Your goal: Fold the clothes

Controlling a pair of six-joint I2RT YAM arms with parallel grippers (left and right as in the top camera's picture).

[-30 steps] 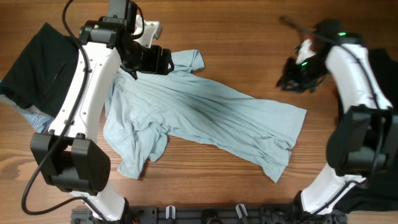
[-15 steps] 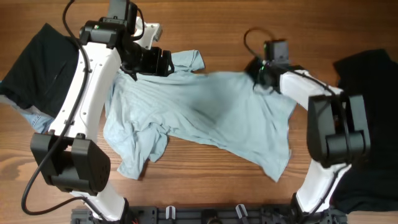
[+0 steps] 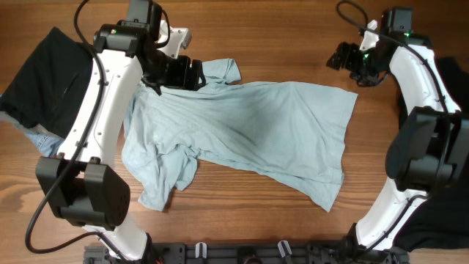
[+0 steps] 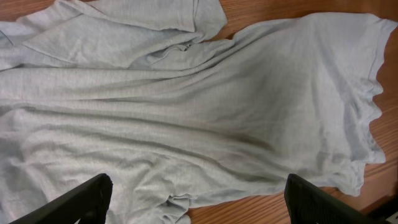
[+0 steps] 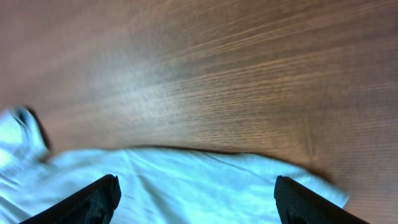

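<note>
Taking the table's (image 3: 293, 29) far edge as twelve o'clock, the nearest thing is the light-blue T-shirt (image 3: 249, 132). Its hem corner hangs towards five o'clock and a rumpled, doubled-over bunch of it lies at seven. From there the shirt runs across the middle of the wood, mostly flat with long soft creases. It ends in a square corner at about two o'clock and a short sleeve turned up at eleven.

At nine o'clock, by the left edge, a bit of blue denim (image 3: 42, 141) pokes out from under a black garment (image 3: 45, 73), which lies at about ten. Neither touches the shirt. Over at three o'clock, a dark garment (image 3: 456, 77) lies along the right edge behind the right arm.

Farther back, the left gripper (image 3: 189, 73) hangs over the shirt's sleeve end at eleven o'clock. In the left wrist view its fingers (image 4: 84, 198) stand wide apart at the bottom corners. The shirt is spread below them and nothing is caught between them.

Farthest off, at about one o'clock, the right gripper (image 3: 344, 57) is up over bare wood, just past the shirt's far corner and clear of it. Its own camera is blurred, yet the fingers (image 5: 311, 200) show plainly spread and empty, with wood grain and the pale edge of the shirt beyond.
</note>
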